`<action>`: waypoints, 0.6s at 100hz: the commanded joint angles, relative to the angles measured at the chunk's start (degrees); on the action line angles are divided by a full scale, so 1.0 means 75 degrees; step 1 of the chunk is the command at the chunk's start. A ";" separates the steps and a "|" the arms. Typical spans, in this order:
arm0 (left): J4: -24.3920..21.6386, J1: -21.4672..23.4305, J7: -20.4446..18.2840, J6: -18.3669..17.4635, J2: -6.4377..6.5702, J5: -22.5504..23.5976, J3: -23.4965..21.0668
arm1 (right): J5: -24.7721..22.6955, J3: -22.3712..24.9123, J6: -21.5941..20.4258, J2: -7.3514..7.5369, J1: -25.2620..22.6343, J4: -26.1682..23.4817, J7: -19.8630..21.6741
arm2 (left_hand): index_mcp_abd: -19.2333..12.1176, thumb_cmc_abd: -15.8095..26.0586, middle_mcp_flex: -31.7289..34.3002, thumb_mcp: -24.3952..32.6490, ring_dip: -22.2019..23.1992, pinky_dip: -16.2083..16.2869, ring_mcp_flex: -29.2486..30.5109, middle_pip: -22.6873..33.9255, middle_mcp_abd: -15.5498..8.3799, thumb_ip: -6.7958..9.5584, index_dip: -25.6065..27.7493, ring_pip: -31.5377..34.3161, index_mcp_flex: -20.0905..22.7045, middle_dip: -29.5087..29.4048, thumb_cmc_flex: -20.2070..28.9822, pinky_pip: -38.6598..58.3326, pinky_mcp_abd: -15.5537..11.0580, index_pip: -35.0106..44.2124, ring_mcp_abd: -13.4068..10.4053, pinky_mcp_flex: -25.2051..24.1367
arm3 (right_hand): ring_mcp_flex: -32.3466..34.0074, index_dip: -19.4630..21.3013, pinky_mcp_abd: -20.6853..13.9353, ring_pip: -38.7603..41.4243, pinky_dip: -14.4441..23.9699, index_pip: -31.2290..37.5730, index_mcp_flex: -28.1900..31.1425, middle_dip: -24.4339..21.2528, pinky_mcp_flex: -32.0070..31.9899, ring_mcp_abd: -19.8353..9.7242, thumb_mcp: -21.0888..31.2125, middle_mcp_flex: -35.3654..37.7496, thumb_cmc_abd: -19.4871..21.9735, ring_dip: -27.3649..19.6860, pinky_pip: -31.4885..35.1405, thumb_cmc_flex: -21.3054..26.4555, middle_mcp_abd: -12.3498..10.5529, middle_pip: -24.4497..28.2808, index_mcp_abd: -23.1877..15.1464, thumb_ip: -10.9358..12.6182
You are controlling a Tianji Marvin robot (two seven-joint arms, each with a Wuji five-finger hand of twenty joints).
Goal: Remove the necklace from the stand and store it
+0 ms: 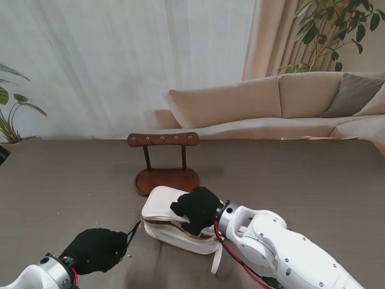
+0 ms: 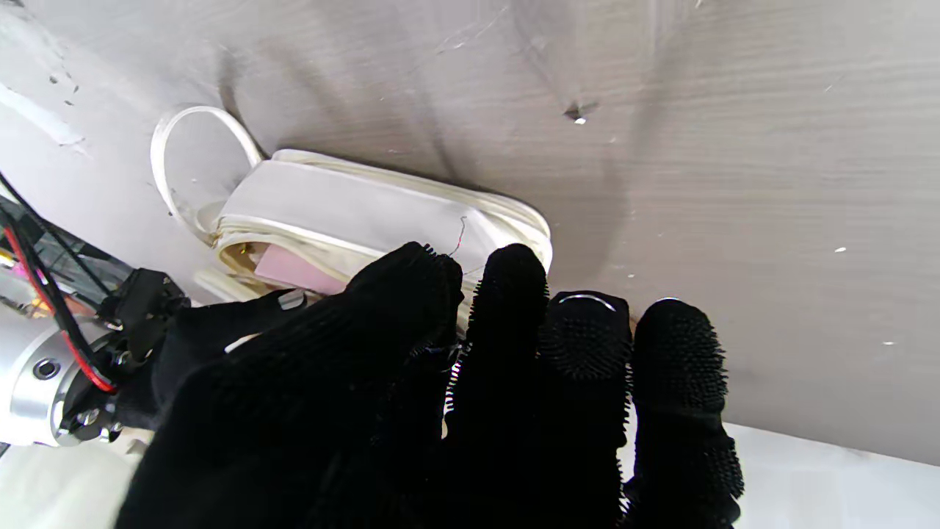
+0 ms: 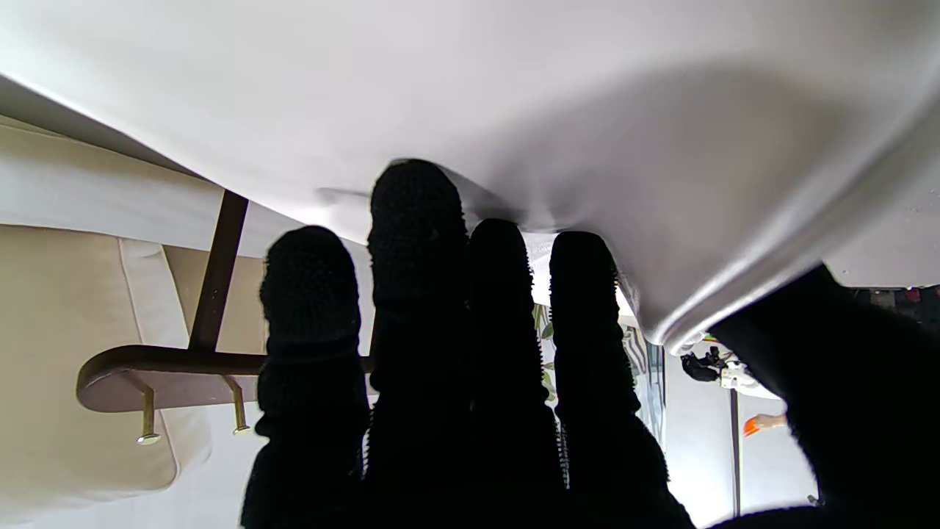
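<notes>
The wooden stand is in the middle of the table, and I see no necklace on its pegged bar. Nearer to me lies a white pouch, partly open, with a pink lining. My right hand pinches the pouch's flap between fingers and thumb; the stand shows beyond it. My left hand sits at the pouch's left end with its fingers close together. A hair-thin strand rises by those fingertips. What that hand holds is hidden.
The pouch has a white loop strap at its right end. A dark strip runs from my left hand to the pouch. A beige sofa stands behind the brown table, with plants at both back corners.
</notes>
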 commanded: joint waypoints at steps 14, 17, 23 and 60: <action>-0.0008 0.0044 -0.0198 0.0056 -0.0020 -0.0029 0.0200 | -0.0027 -0.0226 -0.0060 0.0057 -0.0173 0.0329 0.0336 | -0.0589 -0.0289 0.0284 0.0260 0.0043 -0.0018 0.0081 -0.0080 -0.0116 -0.0264 -0.0029 0.0007 0.0537 -0.0061 -0.0188 0.0085 -0.0138 0.0854 -0.0129 -0.0084 | 0.0128 -0.0747 -0.0080 -0.0175 -0.0149 -0.0765 0.0356 -0.0363 -0.1101 -0.0253 0.0377 0.0236 0.0289 -0.0085 0.0268 0.0099 -0.0613 -0.0450 -0.1244 0.0068; 0.0016 -0.0009 -0.0209 0.0036 -0.0012 -0.0057 0.0263 | -0.0017 -0.0240 -0.0052 0.0056 -0.0167 0.0327 0.0343 | -0.0588 -0.0292 0.0287 0.0258 0.0041 -0.0019 0.0083 -0.0083 -0.0116 -0.0264 -0.0029 0.0003 0.0539 -0.0065 -0.0192 0.0085 -0.0137 0.0856 -0.0130 -0.0084 | 0.0124 -0.0742 -0.0081 -0.0180 -0.0149 -0.0768 0.0350 -0.0368 -0.1101 -0.0239 0.0381 0.0241 0.0301 -0.0088 0.0267 0.0128 -0.0621 -0.0458 -0.1248 0.0054; 0.0070 -0.0162 -0.0244 -0.0019 0.0012 -0.0152 0.0406 | 0.0005 -0.0261 -0.0036 0.0054 -0.0157 0.0320 0.0368 | -0.0581 -0.0285 0.0288 0.0259 0.0037 -0.0021 0.0079 -0.0088 -0.0114 -0.0263 -0.0030 -0.0007 0.0535 -0.0071 -0.0189 0.0083 -0.0138 0.0857 -0.0120 -0.0086 | 0.0138 -0.0741 -0.0093 -0.0182 -0.0150 -0.0768 0.0346 -0.0376 -0.1101 -0.0261 0.0372 0.0236 0.0334 -0.0090 0.0265 0.0153 -0.0633 -0.0473 -0.1237 0.0031; 0.0472 -0.1475 -0.0746 -0.0360 0.0196 -0.0769 0.1406 | 0.0129 -0.0366 0.0000 0.0040 -0.0105 0.0335 0.0425 | -0.0580 -0.0284 0.0331 0.0258 -0.0008 -0.0035 0.0127 -0.0097 -0.0130 -0.0266 -0.0039 -0.0077 0.0545 -0.0128 -0.0215 0.0089 -0.0135 0.0864 -0.0100 -0.0062 | 0.0220 -0.0806 -0.0166 -0.0162 -0.0151 -0.0790 0.0371 -0.0409 -0.1065 -0.0313 0.0320 0.0278 0.0406 -0.0084 0.0282 0.0228 -0.0692 -0.0516 -0.1144 -0.0002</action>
